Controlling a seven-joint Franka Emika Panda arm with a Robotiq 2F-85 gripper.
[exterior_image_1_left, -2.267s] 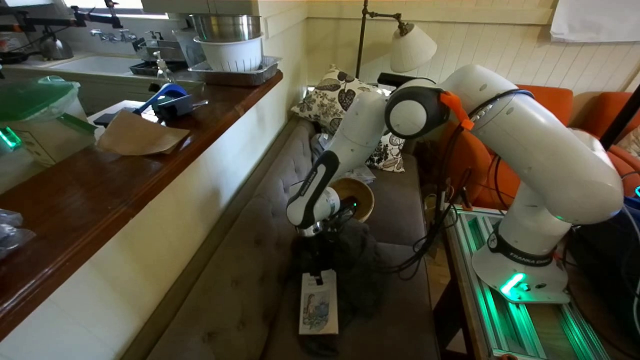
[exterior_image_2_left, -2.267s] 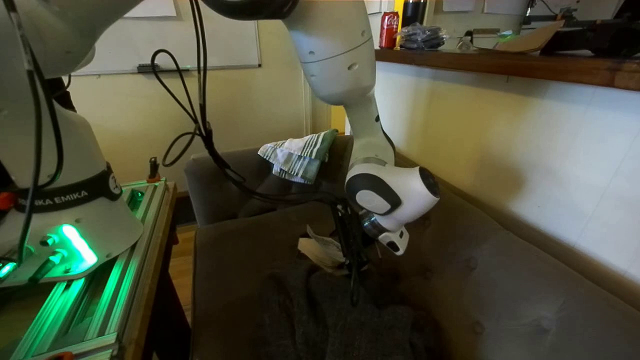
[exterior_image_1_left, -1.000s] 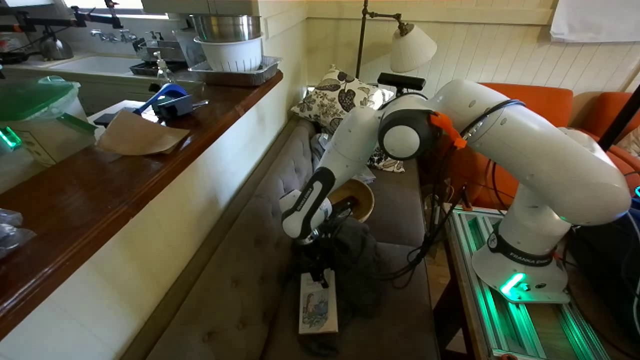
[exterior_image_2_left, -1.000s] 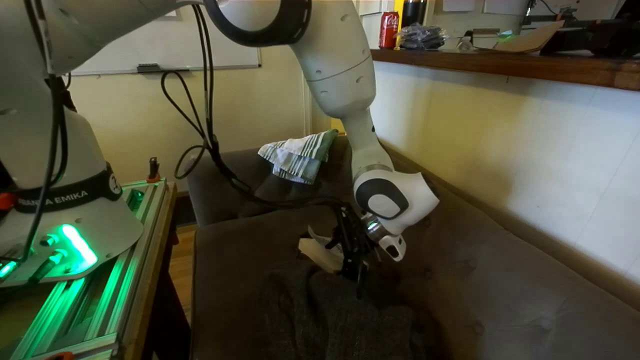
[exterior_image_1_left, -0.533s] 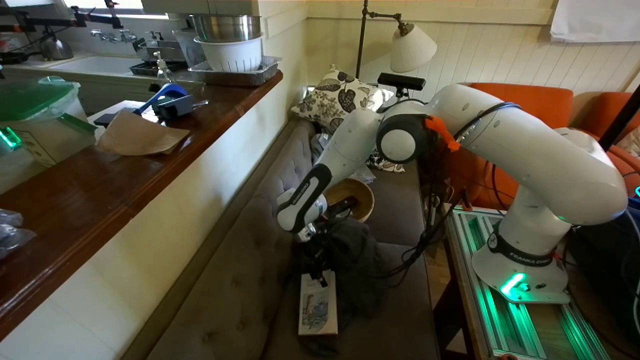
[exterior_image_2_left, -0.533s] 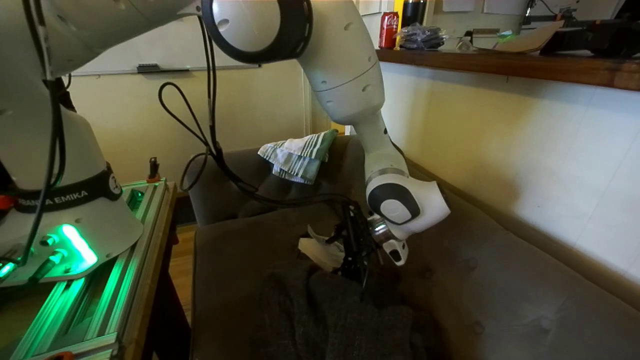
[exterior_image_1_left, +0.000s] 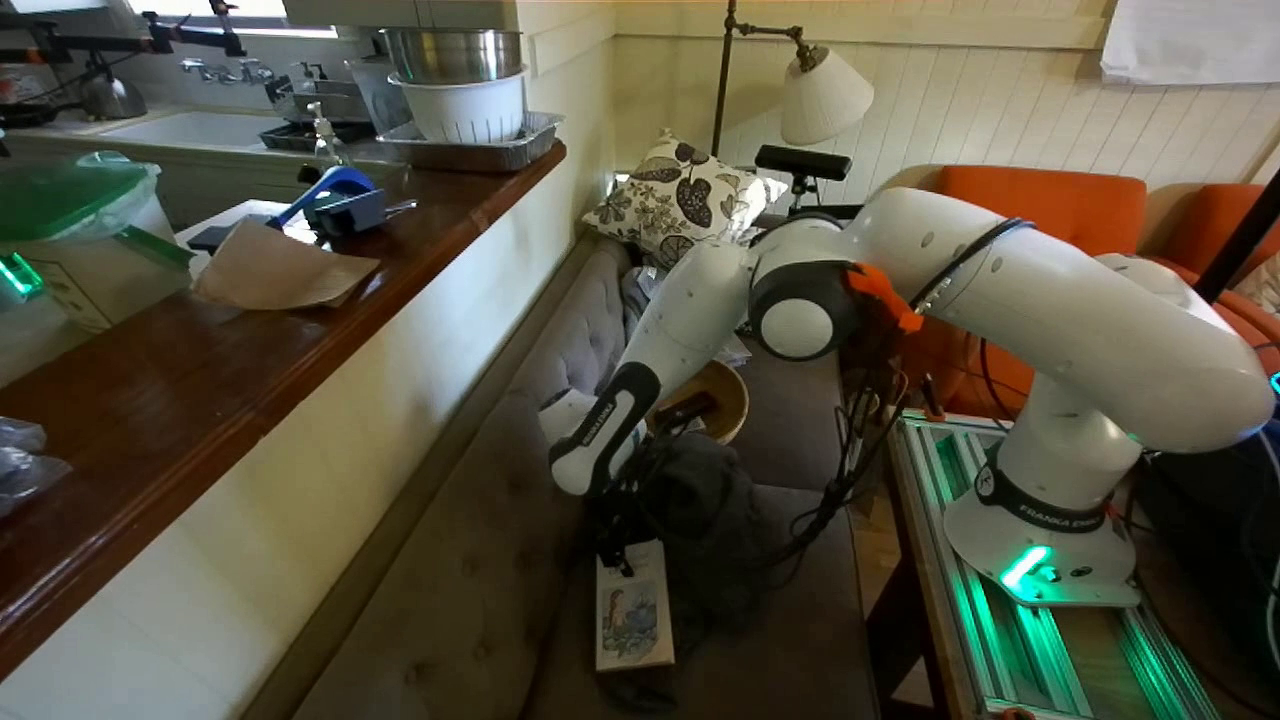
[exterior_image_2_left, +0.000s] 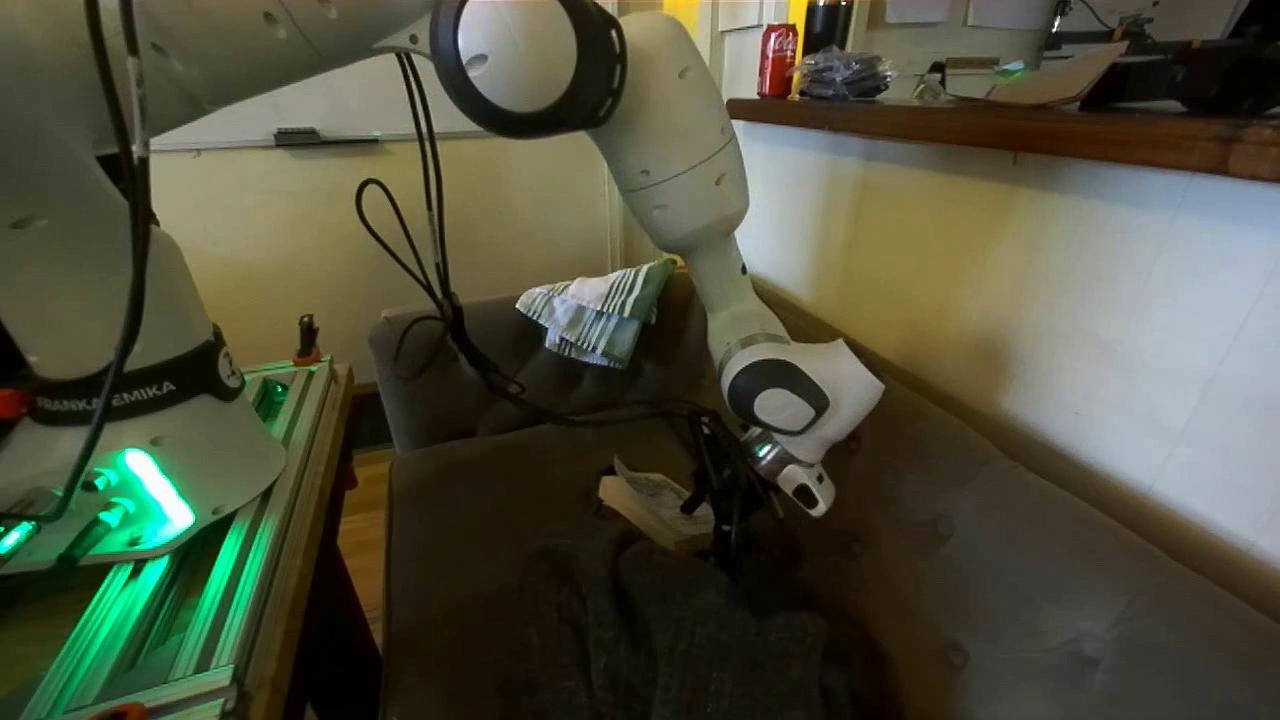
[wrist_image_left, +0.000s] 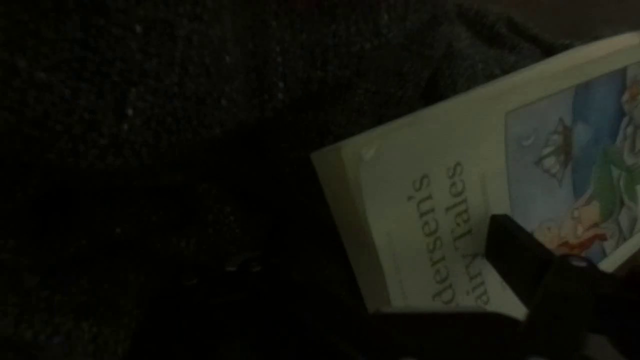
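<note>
A pale paperback book (exterior_image_1_left: 632, 625) with a mermaid picture and "Fairy Tales" on its cover lies on the sofa against a bunched dark grey cloth (exterior_image_1_left: 715, 500). In an exterior view a corner of the book (exterior_image_2_left: 655, 508) curls up. My gripper (exterior_image_1_left: 614, 562) hangs low over the book's title end, jaws apart. In the dim wrist view a black finger (wrist_image_left: 520, 257) stands over the cover of the book (wrist_image_left: 400, 210), close to or touching it. The opposite finger is lost in the dark. Nothing appears gripped. Cloth (wrist_image_left: 200, 75) fills the left of that view.
Behind the gripper a wooden bowl (exterior_image_1_left: 735, 405) stands on the sofa. The tufted sofa back (exterior_image_1_left: 470, 570) and wall run alongside the arm. A striped towel (exterior_image_2_left: 600, 315) drapes over the sofa arm. Loose black cables (exterior_image_2_left: 480, 365) hang from the arm. A wooden ledge (exterior_image_1_left: 300, 340) overhangs.
The elbow and forearm have sunk lower. My gripper has shifted slightly toward the sofa back, and more of the book's cover now shows. The jaws have stayed apart.
</note>
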